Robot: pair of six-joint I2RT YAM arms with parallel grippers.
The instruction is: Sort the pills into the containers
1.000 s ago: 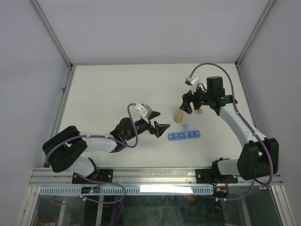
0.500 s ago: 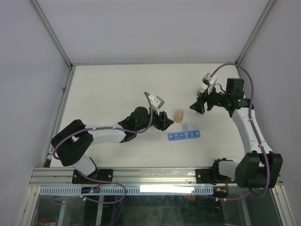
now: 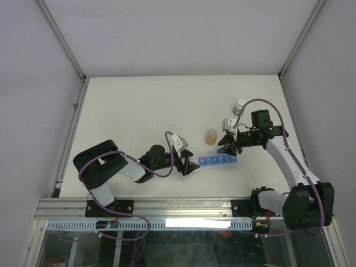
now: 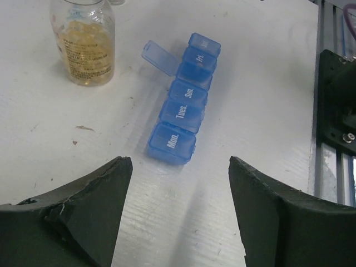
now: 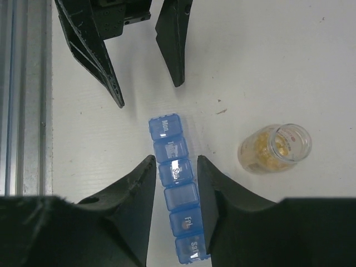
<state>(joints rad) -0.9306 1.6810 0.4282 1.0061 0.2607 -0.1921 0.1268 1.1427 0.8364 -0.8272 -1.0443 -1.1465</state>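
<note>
Reaching toward the pill organizer (image 4: 181, 117), seemingly: right gripper (image 5: 175, 164) hovers well above it; left gripper (image 4: 179, 164), nine o'clock, gapes empty. Next: pills (image 4: 89, 55) from the bottle (image 4: 80, 14).

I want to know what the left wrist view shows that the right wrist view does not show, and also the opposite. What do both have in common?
Only the left wrist view: one lid of the pill organizer stands flipped open toward the bottle, whose side shows.
Only the right wrist view: the right gripper, hovering well above the organizer row, and the bottle's open mouth from above.
Both: the blue organizer, the bottle of orange-tan pills, the left gripper with open jaws, the white table.
</note>
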